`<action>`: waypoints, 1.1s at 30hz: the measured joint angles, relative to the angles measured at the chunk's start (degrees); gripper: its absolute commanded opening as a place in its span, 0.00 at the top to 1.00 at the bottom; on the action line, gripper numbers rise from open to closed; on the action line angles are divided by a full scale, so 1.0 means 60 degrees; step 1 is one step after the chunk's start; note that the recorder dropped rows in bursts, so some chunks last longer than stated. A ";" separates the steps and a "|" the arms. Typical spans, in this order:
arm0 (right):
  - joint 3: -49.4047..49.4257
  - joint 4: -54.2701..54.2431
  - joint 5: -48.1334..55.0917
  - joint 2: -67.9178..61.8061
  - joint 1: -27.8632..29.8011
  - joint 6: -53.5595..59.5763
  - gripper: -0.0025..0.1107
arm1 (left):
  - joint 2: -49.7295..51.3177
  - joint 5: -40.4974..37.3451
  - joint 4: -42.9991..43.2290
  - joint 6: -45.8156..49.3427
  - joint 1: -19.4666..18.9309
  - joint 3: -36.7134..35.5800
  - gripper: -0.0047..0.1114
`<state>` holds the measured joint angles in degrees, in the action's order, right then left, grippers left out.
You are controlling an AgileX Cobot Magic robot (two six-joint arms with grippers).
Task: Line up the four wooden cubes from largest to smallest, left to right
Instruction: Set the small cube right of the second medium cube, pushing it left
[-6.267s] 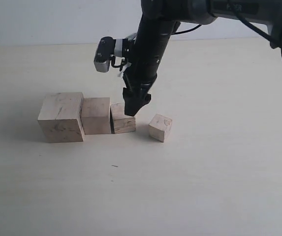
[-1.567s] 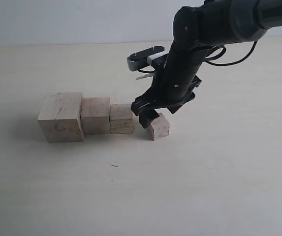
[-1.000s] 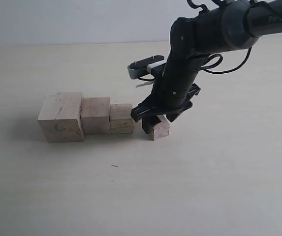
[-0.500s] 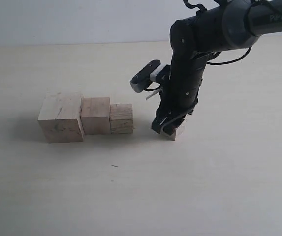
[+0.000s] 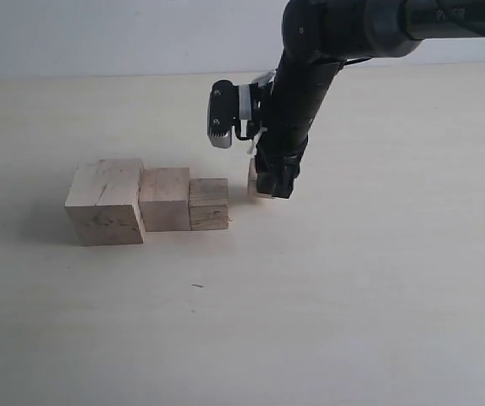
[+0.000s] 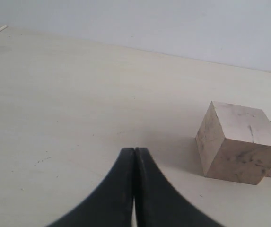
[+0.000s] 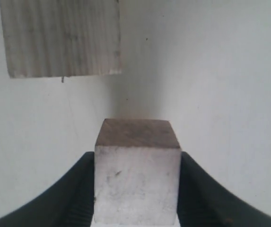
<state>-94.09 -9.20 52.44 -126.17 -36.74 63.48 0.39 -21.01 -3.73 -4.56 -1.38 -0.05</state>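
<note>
Three wooden cubes stand in a touching row: the largest (image 5: 105,201) on the left, the second (image 5: 165,198), then the third (image 5: 209,203). My right gripper (image 5: 274,181) is just right of the row and a little behind it, shut on the smallest cube (image 5: 256,179), which shows only as a pale sliver beside the black fingers. In the right wrist view the smallest cube (image 7: 137,182) fills my right gripper (image 7: 137,189), with the third cube (image 7: 62,38) beyond it. My left gripper (image 6: 135,152) is shut on nothing, above the table and well away from the largest cube (image 6: 237,142).
A pale wooden tabletop (image 5: 352,296) stretches to the front and right of the row. A white wall (image 5: 98,34) stands behind the table. The right arm's dark links (image 5: 327,34) lean in from the upper right.
The right gripper, after closing on the smallest cube, has carried it left and farther back, closer to the third cube's right side. The three-cube row has not moved.
</note>
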 measured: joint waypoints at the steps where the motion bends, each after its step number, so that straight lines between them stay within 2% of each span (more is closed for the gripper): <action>1: -0.0133 -0.0043 0.0147 -0.0090 0.0049 0.0028 0.98 | 0.0000 0.0000 0.0000 0.0000 0.0000 0.0000 0.96; 14: -0.1213 -0.1515 0.1717 -0.0597 0.0232 0.0815 0.98 | 0.0000 0.0000 0.0000 0.0000 0.0000 0.0000 0.96; 33: -0.1213 -0.1550 0.2055 -0.0648 0.0019 0.0838 0.98 | 0.0000 0.0000 0.0000 0.0000 0.0000 0.0000 0.96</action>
<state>-101.37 -18.50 64.77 -130.06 -36.63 68.51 0.39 -21.01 -3.73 -4.56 -1.38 -0.05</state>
